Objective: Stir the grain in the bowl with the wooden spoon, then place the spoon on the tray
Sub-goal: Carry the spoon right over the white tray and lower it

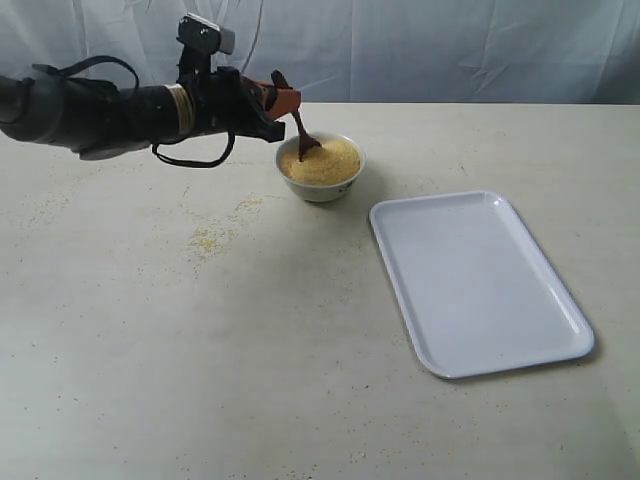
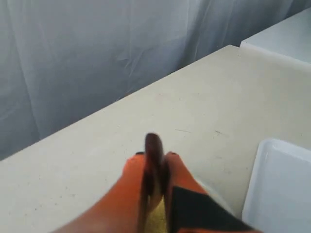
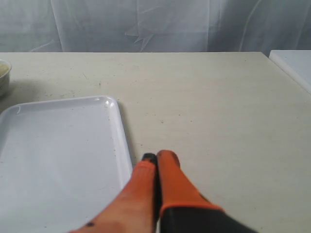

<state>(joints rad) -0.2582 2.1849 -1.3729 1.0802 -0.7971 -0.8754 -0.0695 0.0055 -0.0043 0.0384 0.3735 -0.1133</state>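
Note:
The small white bowl (image 1: pixel 321 170) stands at the table's back centre, filled with yellow grain (image 1: pixel 325 161). My left gripper (image 1: pixel 283 98) hangs above the bowl's left rim, shut on the handle of the dark wooden spoon (image 1: pixel 300 132), whose scoop dips into the grain. The left wrist view shows the spoon handle (image 2: pixel 154 155) clamped between the orange fingers (image 2: pixel 130 179), with grain (image 2: pixel 156 221) below. The white tray (image 1: pixel 475 280) lies to the right, bare. My right gripper (image 3: pixel 156 159) is shut on nothing beside the tray (image 3: pixel 58 155); it does not show in the exterior view.
Spilled grain (image 1: pixel 212 238) is scattered on the table left of the bowl, with more specks at the far left. A white cloth backdrop (image 1: pixel 420 45) hangs behind the table. The bowl's edge (image 3: pixel 4 75) shows at the side of the right wrist view.

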